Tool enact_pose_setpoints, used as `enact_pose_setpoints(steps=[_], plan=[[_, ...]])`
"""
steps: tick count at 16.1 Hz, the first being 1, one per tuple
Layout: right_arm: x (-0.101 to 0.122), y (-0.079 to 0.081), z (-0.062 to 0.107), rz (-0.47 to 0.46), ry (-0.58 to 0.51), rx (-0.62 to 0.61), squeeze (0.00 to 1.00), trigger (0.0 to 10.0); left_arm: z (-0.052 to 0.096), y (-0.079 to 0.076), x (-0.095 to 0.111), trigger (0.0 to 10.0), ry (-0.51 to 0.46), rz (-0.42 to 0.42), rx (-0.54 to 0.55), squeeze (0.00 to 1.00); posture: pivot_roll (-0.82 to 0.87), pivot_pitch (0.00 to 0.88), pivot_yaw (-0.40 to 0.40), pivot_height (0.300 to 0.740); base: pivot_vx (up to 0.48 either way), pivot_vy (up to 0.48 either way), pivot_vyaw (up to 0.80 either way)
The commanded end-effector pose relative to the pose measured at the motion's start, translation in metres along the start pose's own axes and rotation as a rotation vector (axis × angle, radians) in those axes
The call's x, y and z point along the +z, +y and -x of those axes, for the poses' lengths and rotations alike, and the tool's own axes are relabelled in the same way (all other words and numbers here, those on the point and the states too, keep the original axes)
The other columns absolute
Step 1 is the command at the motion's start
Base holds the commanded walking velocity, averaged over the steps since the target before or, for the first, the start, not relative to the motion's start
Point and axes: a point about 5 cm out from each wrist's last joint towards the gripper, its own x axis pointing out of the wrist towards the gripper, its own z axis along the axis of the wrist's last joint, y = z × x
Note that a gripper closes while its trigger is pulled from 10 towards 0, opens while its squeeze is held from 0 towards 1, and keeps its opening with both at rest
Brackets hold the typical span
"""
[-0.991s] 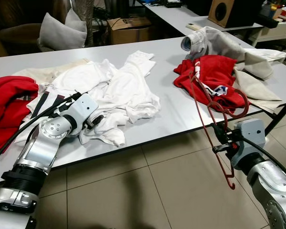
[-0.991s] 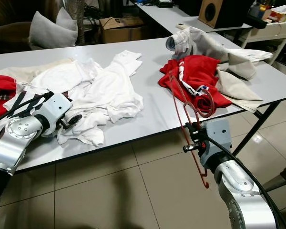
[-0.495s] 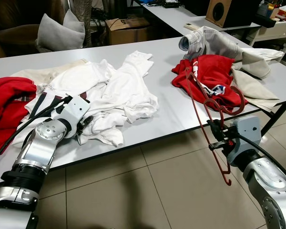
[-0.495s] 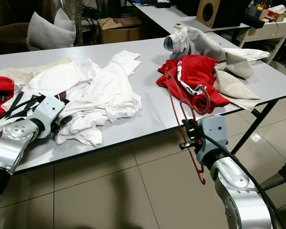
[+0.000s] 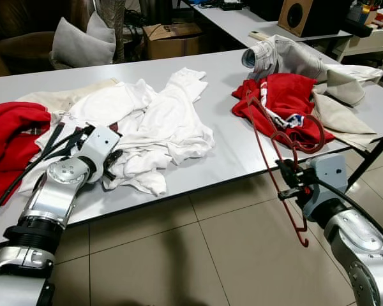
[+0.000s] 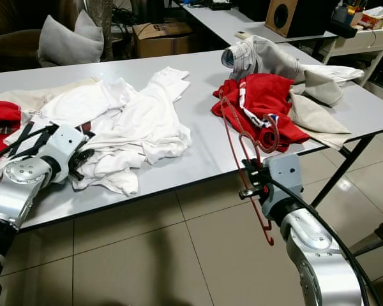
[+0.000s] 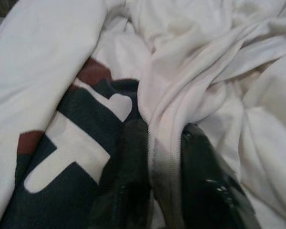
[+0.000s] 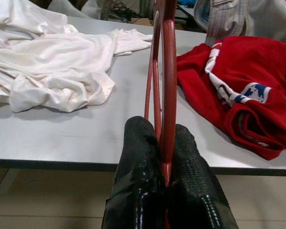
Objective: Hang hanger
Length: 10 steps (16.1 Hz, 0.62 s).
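Setting: grey table [image 5: 223, 146] strewn with laundry, tiled floor [image 5: 179, 255] below, cardboard box [image 5: 172, 35] and cushion [image 5: 76, 44] beyond the far edge.
Right jaws: clenched on the red hanger [image 5: 274, 146] near its neck; in the right wrist view the fingers [image 8: 143, 162] pinch the red wire between them.
Right gripper [image 5: 292, 183]: off the table's near edge, at 5 o'clock from the red garment [image 5: 287, 105].
Hanger: held roughly upright and tilted, small tip curling at 6 o'clock from the grip, below table height; upper part reaches over the red garment, contact cannot be told.
Left jaws: closed around a fold of the white shirt [image 7: 190, 86], fabric running between the two fingers [image 7: 126, 171].
Left gripper [image 5: 108, 159]: at the near edge of the white clothes pile [image 5: 159, 121], at 9 o'clock from the hanger.
Other stock: red cloth [image 5: 9, 143] at the far left; grey-and-beige garment [image 5: 306, 64] at 12 o'clock from the red one.
Step in hand: likely pairing shirt and hanger.
Handling advice: keep the pinch firm so the wire does not swivel; lift the shirt by a single layer near the collar; bring the hanger clear of the red garment before threading.
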Motion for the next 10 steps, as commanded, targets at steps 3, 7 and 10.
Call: enact_pose_setpoints(steps=[3, 7, 10], plan=[[0.001, 0.003, 0.004, 0.033, 0.0, 0.123, 0.0, 10.0, 0.007, -0.003, 0.017, 0.0, -0.074, 0.054, -0.085, 0.0, -0.18, 0.0, 0.014, 0.74, 0.0, 0.0, 0.0], [0.004, -0.003, 0.01, 0.06, 0.001, 0.196, 0.0, 10.0, 0.017, -0.007, 0.043, 0.0, -0.153, 0.13, -0.222, 0.0, -0.18, 0.0, 0.018, 0.74, 0.0, 0.0, 0.0], [0.006, -0.005, 0.015, 0.058, -0.01, 0.236, 0.0, 10.0, 0.026, -0.007, 0.069, 0.0, -0.25, 0.321, -0.295, 0.0, -0.18, 0.0, 0.025, 0.74, 0.0, 0.0, 0.0]])
